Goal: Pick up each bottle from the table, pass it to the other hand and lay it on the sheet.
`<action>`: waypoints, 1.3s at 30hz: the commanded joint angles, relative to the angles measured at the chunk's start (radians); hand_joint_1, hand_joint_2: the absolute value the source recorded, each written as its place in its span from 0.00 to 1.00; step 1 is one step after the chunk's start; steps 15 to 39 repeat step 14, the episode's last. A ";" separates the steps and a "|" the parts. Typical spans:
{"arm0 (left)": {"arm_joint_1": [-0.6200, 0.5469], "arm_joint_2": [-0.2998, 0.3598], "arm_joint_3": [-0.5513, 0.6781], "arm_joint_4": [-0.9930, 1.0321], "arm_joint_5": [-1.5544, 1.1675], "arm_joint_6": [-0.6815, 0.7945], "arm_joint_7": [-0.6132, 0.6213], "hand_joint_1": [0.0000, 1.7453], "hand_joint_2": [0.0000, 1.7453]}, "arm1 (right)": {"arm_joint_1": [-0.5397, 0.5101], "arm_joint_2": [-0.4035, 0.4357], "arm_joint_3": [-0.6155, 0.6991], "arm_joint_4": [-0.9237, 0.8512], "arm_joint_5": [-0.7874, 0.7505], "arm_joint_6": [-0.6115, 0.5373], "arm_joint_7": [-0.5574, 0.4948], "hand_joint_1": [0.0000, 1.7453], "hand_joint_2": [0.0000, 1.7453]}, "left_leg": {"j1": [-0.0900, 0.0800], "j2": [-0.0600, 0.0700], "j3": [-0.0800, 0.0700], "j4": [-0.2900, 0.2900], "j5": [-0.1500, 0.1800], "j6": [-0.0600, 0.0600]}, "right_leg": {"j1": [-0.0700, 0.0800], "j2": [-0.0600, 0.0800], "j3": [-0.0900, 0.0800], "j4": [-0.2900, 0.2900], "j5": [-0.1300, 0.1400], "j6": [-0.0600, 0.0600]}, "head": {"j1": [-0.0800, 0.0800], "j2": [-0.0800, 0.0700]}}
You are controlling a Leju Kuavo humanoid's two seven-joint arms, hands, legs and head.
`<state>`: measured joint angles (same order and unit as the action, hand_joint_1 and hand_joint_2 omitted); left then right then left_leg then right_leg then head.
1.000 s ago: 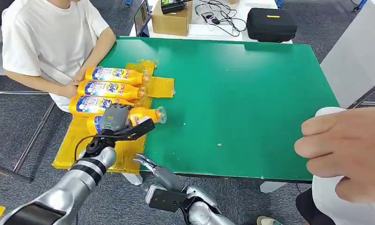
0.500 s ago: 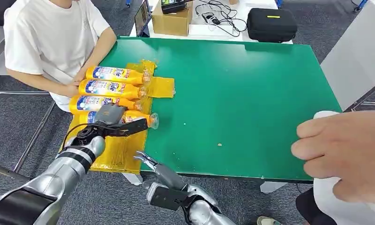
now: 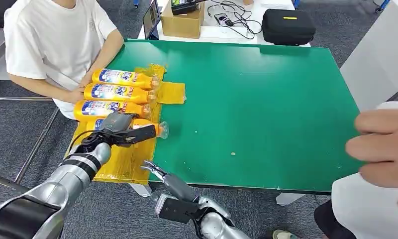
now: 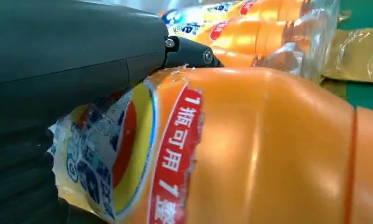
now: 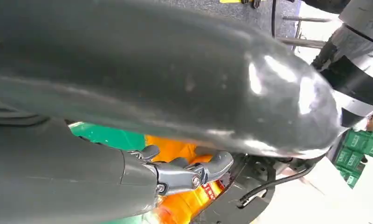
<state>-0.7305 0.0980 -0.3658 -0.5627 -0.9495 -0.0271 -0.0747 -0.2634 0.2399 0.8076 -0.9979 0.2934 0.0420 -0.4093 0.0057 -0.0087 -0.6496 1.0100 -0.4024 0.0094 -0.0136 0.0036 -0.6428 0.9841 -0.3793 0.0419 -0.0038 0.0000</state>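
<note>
Left hand [image 3: 118,128] wraps fourth bottle [image 3: 149,127], fingers resting on body, bottle low over yellow sheet [image 3: 122,162], just beside three laid bottles [image 3: 118,92]. Contact with sheet probably made, unclear. Right hand [image 3: 159,175] empty at near table edge [image 3: 247,188], fingers apart. Risk: release lets round bottle roll off fingers' far side onto green, cap end already overhanging sheet edge.

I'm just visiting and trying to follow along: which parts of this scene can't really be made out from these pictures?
- Fourth bottle: in the head view the left hand covers its label; the left wrist view is too close to show its ends.
- Right hand: its own cover blocks most of the right wrist view.
- Yellow sheet: partly hidden beneath the bottles.
- Person's hand: blurred, cut off by the head view's edge.
- Bottle labels: fine print too small to read in the head view.
</note>
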 commanded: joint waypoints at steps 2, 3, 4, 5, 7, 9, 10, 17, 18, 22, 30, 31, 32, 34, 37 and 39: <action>-0.007 0.009 -0.007 -0.028 0.079 0.007 -0.026 0.00 1.00 | -0.025 -0.017 -0.025 0.032 0.005 -0.003 -0.004 0.00 0.00 | 0.000 0.001 0.004 0.000 -0.002 0.000 | 0.000 0.000 0.004 0.000 -0.002 -0.001 | 0.000 0.000; 0.008 0.010 -0.005 -0.057 0.094 0.011 -0.029 0.00 1.00 | -0.021 -0.019 -0.028 0.029 0.005 -0.003 -0.004 0.00 0.00 | 0.000 0.001 0.008 0.000 -0.003 0.000 | 0.001 0.000 0.008 0.000 -0.003 -0.001 | 0.000 0.000; 0.030 0.012 -0.002 -0.099 0.116 0.013 -0.037 0.00 1.00 | -0.017 -0.021 -0.031 0.026 0.006 -0.005 -0.004 0.00 0.00 | 0.000 0.001 0.005 -0.001 -0.002 0.000 | 0.000 0.000 0.005 0.000 -0.002 -0.001 | 0.000 0.000; 0.055 0.023 -0.013 -0.152 0.127 0.014 -0.040 0.00 1.00 | -0.013 -0.026 -0.029 0.022 0.007 -0.005 -0.003 0.00 0.00 | 0.000 0.001 0.009 0.000 -0.004 0.000 | 0.001 0.000 0.009 -0.001 -0.004 -0.002 | 0.000 0.000; 0.073 0.032 -0.021 -0.191 0.132 0.017 -0.036 0.00 1.00 | -0.011 -0.028 -0.030 0.024 0.008 -0.006 -0.002 0.00 0.00 | 0.000 0.002 0.008 -0.001 -0.004 0.000 | 0.000 0.001 0.008 -0.001 -0.003 -0.001 | 0.000 0.000; 0.083 0.038 -0.027 -0.217 0.131 0.029 -0.034 0.00 1.00 | -0.010 -0.029 -0.030 0.024 0.009 -0.008 -0.002 0.00 0.00 | 0.000 0.002 0.005 -0.001 -0.002 0.000 | 0.000 0.001 0.005 -0.001 -0.002 -0.001 | 0.000 0.000; 0.089 0.039 -0.027 -0.229 0.131 0.045 -0.033 0.00 1.00 | -0.010 -0.029 -0.031 0.023 0.010 -0.009 -0.002 0.00 0.00 | 0.000 0.001 0.008 -0.001 -0.004 0.000 | 0.001 0.000 0.008 -0.001 -0.004 -0.002 | 0.000 0.000; 0.146 0.042 -0.036 -0.342 0.171 0.063 -0.057 0.00 1.00 | -0.003 -0.032 -0.030 0.022 0.016 -0.010 -0.003 0.00 0.00 | 0.000 0.001 0.008 -0.001 -0.004 0.000 | 0.000 0.000 0.008 -0.001 -0.004 -0.001 | 0.000 0.000; 0.146 0.042 -0.036 -0.342 0.171 0.063 -0.057 0.00 1.00 | -0.003 -0.032 -0.030 0.022 0.016 -0.010 -0.003 0.00 0.00 | 0.000 0.001 0.008 -0.001 -0.004 0.000 | 0.000 0.000 0.008 -0.001 -0.004 -0.001 | 0.000 0.000; 0.146 0.042 -0.036 -0.342 0.171 0.063 -0.057 0.00 1.00 | -0.003 -0.032 -0.030 0.022 0.016 -0.010 -0.003 0.00 0.00 | 0.000 0.001 0.008 -0.001 -0.004 0.000 | 0.000 0.000 0.008 -0.001 -0.004 -0.001 | 0.000 0.000; 0.146 0.042 -0.036 -0.342 0.171 0.063 -0.057 0.00 1.00 | -0.003 -0.032 -0.030 0.022 0.016 -0.010 -0.003 0.00 0.00 | 0.000 0.001 0.008 -0.001 -0.004 0.000 | 0.000 0.000 0.008 -0.001 -0.004 -0.001 | 0.000 0.000; 0.146 0.042 -0.036 -0.342 0.171 0.063 -0.057 0.00 1.00 | -0.003 -0.032 -0.030 0.022 0.016 -0.010 -0.003 0.00 0.00 | 0.000 0.001 0.008 -0.001 -0.004 0.000 | 0.000 0.000 0.008 -0.001 -0.004 -0.001 | 0.000 0.000; 0.146 0.042 -0.036 -0.342 0.171 0.063 -0.057 0.00 1.00 | -0.003 -0.032 -0.030 0.022 0.016 -0.010 -0.003 0.00 0.00 | 0.000 0.001 0.008 -0.001 -0.004 0.000 | 0.000 0.000 0.008 -0.001 -0.004 -0.001 | 0.000 0.000; 0.146 0.042 -0.036 -0.342 0.171 0.063 -0.057 0.00 1.00 | -0.003 -0.032 -0.030 0.022 0.016 -0.010 -0.003 0.00 0.00 | 0.000 0.001 0.008 -0.001 -0.004 0.000 | 0.000 0.000 0.008 -0.001 -0.004 -0.001 | 0.000 0.000; 0.146 0.042 -0.036 -0.342 0.171 0.063 -0.057 0.00 1.00 | -0.003 -0.032 -0.030 0.022 0.016 -0.010 -0.003 0.00 0.00 | 0.000 0.001 0.008 -0.001 -0.004 0.000 | 0.000 0.000 0.008 -0.001 -0.004 -0.001 | 0.000 0.000; 0.146 0.042 -0.036 -0.342 0.171 0.063 -0.057 0.00 1.00 | -0.003 -0.032 -0.030 0.022 0.016 -0.010 -0.003 0.00 0.00 | 0.000 0.001 0.008 -0.001 -0.004 0.000 | 0.000 0.000 0.008 -0.001 -0.004 -0.001 | 0.000 0.000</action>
